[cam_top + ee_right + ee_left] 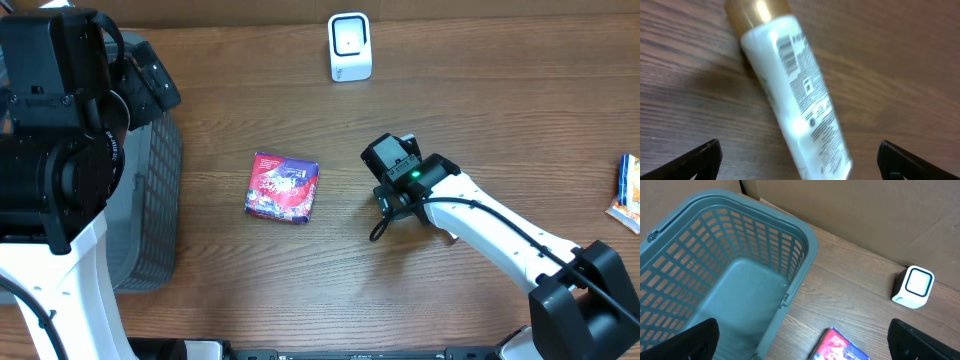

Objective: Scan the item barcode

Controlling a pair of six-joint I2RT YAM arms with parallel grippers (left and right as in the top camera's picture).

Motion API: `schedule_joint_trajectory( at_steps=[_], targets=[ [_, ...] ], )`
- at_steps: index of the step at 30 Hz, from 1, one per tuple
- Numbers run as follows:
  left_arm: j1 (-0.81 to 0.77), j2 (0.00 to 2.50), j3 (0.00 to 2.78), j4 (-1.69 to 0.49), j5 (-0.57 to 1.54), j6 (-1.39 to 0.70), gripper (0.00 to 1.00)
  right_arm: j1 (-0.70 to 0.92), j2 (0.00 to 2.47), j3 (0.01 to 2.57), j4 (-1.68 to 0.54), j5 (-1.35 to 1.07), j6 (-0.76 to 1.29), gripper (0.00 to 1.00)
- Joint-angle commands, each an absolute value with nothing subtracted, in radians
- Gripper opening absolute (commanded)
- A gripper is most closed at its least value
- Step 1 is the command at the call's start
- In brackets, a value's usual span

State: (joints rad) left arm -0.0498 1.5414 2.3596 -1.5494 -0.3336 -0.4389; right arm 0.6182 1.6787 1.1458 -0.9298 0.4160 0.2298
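My right end effector point(800, 162) is spread over the tube point(795, 85), gripping nothing. I should pinch mid-body, leave the barcode point(785, 51) clear, and face it to the scanner point(350, 47) at the surface's far edge.

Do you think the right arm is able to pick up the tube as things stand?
Probably yes. The right gripper hangs over the tube with its jaws open, and the tube lies on the bare table between the fingers, with nothing over or beside it.
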Motion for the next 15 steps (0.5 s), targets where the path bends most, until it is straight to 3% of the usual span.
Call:
schedule_joint_trajectory(
  at_steps=[1, 3, 8, 15],
  targets=[
    [-0.045, 1.548, 2.365, -1.548, -0.347, -0.450, 1.00, 0.593, 1.643, 1.189, -0.971, 0.133, 0.426, 1.00],
    [-0.045, 1.548, 2.365, -1.548, -0.347, -0.450, 1.00, 0.577, 1.612, 1.222, -1.002, 0.008, 0.415, 1.00],
    [-0.045, 1.548, 2.365, -1.548, -0.347, -0.450, 1.00, 0.462, 1.561, 1.308, -1.111, -0.197, 0.141, 1.00],
    [-0.045, 1.548, 2.365, -1.548, -0.347, -0.450, 1.00, 0.105, 1.599, 1.308, -1.053, -0.468, -0.111, 1.00]
  ],
)
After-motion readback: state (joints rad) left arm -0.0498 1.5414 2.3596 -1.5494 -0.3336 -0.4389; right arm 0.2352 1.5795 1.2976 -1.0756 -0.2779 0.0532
